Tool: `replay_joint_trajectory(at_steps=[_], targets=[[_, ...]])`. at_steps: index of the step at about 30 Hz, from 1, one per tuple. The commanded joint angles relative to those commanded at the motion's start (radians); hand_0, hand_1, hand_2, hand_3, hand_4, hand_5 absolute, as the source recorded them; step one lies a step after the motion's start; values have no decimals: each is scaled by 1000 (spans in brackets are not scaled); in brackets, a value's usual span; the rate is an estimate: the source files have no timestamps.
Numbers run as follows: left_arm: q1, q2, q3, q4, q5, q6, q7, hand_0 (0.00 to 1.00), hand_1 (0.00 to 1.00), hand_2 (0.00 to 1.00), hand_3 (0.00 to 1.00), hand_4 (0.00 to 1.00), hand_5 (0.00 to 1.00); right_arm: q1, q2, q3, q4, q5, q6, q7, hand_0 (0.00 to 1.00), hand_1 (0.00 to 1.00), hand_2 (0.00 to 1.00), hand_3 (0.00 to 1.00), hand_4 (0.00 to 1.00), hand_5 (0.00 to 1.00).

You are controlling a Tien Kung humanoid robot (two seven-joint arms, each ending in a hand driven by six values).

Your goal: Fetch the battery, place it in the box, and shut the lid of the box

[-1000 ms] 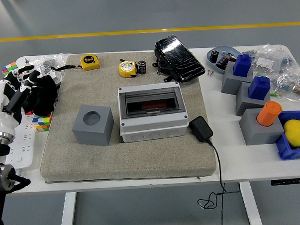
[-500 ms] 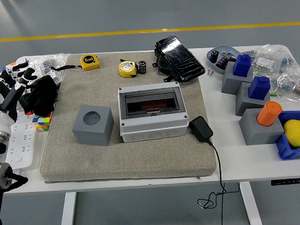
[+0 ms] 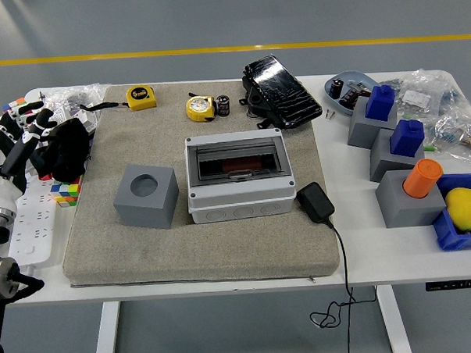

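At frame left our left hand hangs, fingers loosely spread, holding nothing. We see the battery upright at upper centre, touching a yellow tape measure; reaching could topple it. The grey box looks closed, blocking placement.

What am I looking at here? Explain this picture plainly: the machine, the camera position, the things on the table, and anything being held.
The camera sits high on a humanoid robot, looking down over a white table. At the left edge is its left hand, white with black joints, fingers spread, holding nothing. The right arm is out of view. On a grey mat stands a grey box with a closed see-through lid. Behind it lies a small black battery beside a yellow tape measure. A grey block with a round hole stands left of the box.
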Motion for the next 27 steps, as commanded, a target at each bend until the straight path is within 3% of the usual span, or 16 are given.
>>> replay_joint_trajectory(at_steps=[27], targets=[[-11,11,3,0,6,-2,2,393,543,583,629,998,483,5,-4,-2,0,-3,1,-1,604,650,672,579,975,564]])
